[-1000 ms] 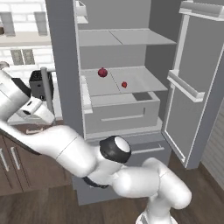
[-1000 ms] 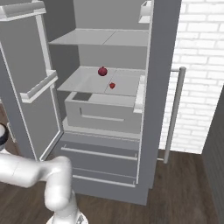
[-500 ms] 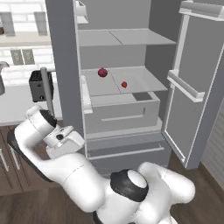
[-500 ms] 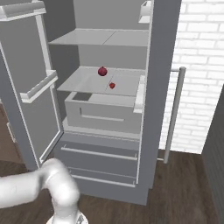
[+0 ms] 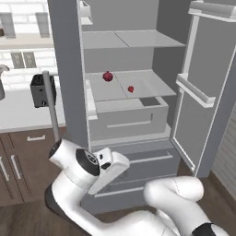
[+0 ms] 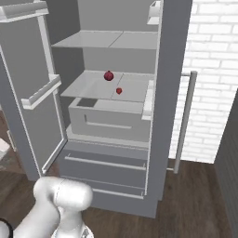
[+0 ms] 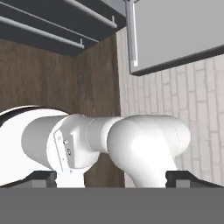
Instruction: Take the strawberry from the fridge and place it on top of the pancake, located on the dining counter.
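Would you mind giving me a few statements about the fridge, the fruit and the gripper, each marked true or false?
1. Both upper doors of the fridge are open. True.
2. The strawberry lies in the open drawer. False: it sits on the shelf above it.
3. The dark red fruit sits farther back than the strawberry. True.
4. The gripper holds the strawberry. False: its jaws are open and empty, far from the shelf.

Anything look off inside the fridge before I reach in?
Nothing stands out. The fridge stands open, the strawberry and the dark red fruit sit apart on the middle shelf, nothing spilled or tipped.
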Available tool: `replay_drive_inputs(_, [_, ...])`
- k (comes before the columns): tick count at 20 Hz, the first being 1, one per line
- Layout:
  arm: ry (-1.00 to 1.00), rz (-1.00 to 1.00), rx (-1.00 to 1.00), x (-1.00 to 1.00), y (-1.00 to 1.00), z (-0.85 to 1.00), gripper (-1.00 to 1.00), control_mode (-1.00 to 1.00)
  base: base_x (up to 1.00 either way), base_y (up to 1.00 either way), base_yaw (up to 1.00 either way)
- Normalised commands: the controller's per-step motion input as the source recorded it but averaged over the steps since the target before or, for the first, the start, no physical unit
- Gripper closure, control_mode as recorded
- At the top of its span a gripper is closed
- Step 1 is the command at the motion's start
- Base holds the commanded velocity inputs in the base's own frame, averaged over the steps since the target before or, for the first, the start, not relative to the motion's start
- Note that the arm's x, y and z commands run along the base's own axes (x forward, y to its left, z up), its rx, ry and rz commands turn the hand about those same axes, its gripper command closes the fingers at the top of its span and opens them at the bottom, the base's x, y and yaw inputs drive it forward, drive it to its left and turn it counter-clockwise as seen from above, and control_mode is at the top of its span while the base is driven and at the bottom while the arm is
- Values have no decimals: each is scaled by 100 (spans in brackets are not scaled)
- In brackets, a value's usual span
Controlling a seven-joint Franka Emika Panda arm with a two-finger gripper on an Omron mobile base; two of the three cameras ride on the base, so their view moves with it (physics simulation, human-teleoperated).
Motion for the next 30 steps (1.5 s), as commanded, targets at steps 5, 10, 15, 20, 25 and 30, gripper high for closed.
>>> replay_drive_inputs(5, [-39, 59, 18, -22, -92, 92, -100, -100, 0, 0, 0])
replay_drive_inputs(10, [-31, 34, 57, 6, -92, 71, -100, -100, 0, 0, 0])
replay_drive_inputs(15, [-2, 21, 63, 17, -47, 77, -100, -100, 0, 0, 0])
replay_drive_inputs(20, [0, 7, 7, 4, -7, 32, -100, -100, 0, 0, 0])
replay_drive_inputs(25, [0, -13, 0, 0, -47, 0, -100, -100, 0, 0, 0])
replay_drive_inputs(30, [0, -18, 0, 0, -60, 0, -100, -100, 0, 0, 0])
